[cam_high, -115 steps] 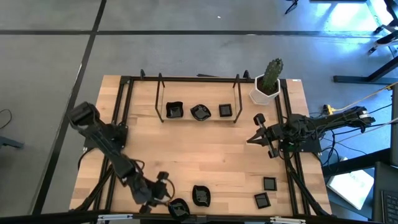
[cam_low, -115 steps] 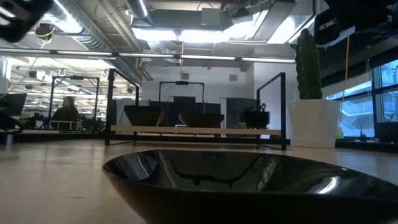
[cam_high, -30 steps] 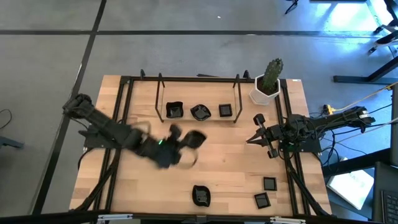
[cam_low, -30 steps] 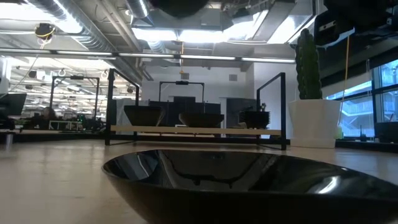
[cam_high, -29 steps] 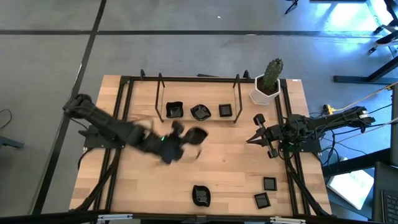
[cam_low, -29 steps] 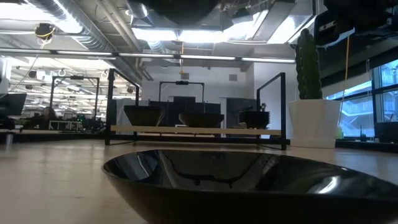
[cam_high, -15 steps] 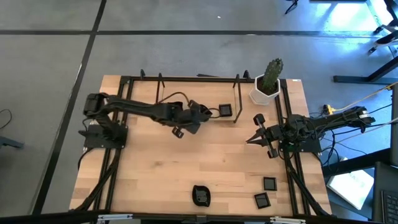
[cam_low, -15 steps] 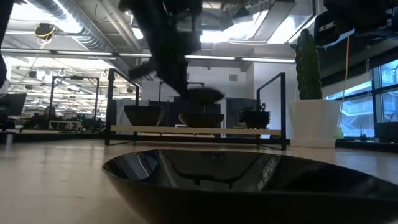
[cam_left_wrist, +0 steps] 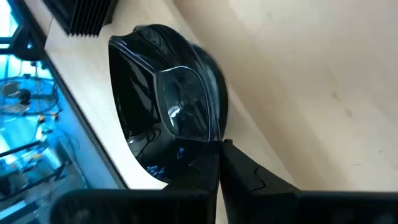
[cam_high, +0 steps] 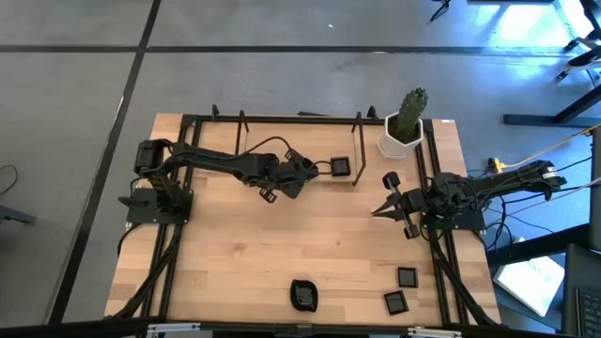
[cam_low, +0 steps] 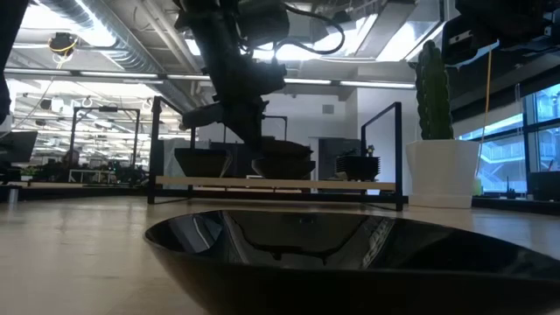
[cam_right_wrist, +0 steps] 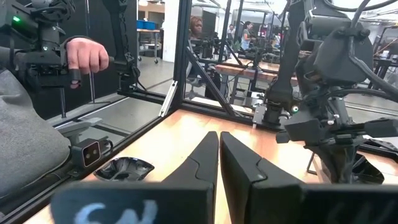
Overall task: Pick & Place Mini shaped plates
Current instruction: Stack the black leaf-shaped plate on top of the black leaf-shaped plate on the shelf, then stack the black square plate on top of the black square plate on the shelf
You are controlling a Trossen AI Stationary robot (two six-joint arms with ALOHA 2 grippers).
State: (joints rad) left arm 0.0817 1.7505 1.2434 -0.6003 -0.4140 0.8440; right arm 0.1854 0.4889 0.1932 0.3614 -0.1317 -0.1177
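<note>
Wooden table (cam_high: 319, 244) — black plates (cam_high: 303, 294), cactus pot (cam_high: 404, 131).

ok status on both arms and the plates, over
Left gripper shut on a glossy black rounded plate, over the middle dish on the far rack. Right gripper shut, empty, waiting at the right side. Three black plates left on the near edge.

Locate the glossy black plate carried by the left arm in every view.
High view: glossy black plate at the left pincer, by the rear rack.
Low view: above the rack's middle dish.
Left wrist view: clamped at its rim, centre-left.
Right wrist view: cannot tell.
Shared landmark: black metal rack.
</note>
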